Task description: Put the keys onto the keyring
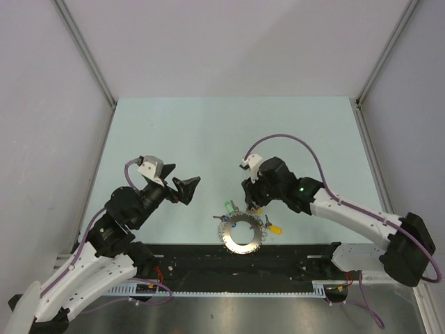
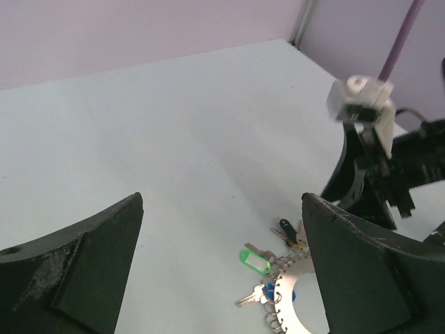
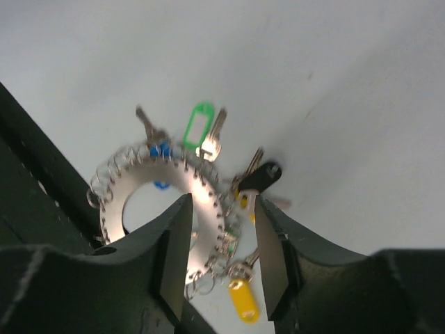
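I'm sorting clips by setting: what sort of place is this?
Probably a lab robot cell: a pale tabletop boxed in by plain white panels, the left arm and right arm bolted at its near edge, and a keyring with keys laid out between them.

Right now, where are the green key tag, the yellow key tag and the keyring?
green key tag [image 2: 254, 261], left wrist view, its middle.
yellow key tag [image 3: 243, 300], right wrist view, its middle.
keyring [image 3: 170, 169], right wrist view, upper band.

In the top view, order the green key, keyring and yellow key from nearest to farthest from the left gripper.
1. Green key, right of the left gripper.
2. Keyring, farther down-right.
3. Yellow key, on the ring's far right side.
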You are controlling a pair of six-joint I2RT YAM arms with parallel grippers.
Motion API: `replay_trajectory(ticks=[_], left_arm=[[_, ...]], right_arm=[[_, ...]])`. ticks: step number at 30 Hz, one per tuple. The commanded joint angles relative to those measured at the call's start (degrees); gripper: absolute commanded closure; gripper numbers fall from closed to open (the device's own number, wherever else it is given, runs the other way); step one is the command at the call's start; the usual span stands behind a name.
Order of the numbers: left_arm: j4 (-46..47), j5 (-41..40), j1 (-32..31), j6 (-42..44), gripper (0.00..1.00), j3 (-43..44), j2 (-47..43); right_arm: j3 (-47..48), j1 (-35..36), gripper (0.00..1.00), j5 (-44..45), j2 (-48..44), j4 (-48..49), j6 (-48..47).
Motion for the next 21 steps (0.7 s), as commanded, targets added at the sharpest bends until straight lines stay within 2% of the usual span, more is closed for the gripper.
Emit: replay_trajectory(ticks=[1,6,10,14,16,21], left_arm=[[-3.0,-5.0,0.5,2.4,0.0,-0.8,-1.5],[-4.9,-7.0,0.9,3.5,0.0,-1.7,-3.4],[-6.0,-8.4,1.0,4.2,0.0,-2.2,-5.0],[-6.2,-8.6,2.6,4.3,0.0,-2.1,-5.5],[-6.1,-7.2,3.7,3.9,0.0,-2.1,-5.6],[-5.5,-3.6,7.7,2.8,0.0,-3.0,-6.0]], right_arm=[[1.4,4.5,0.5,6.7,6.8,-10.1,5.4],[1.4,6.1,0.45,7.3,15.7,-8.3,6.1],[1.5,6.2,0.4,5.2,19.4,-6.9,6.0],[2.0,6.3,0.4,5.2,23.5,-6.1,5.4],[3.0,6.2,0.42,7.3,26.3,-5.9,5.3],[4.4,2.7,0.6,11.3,29.8,-2.6,5.7]])
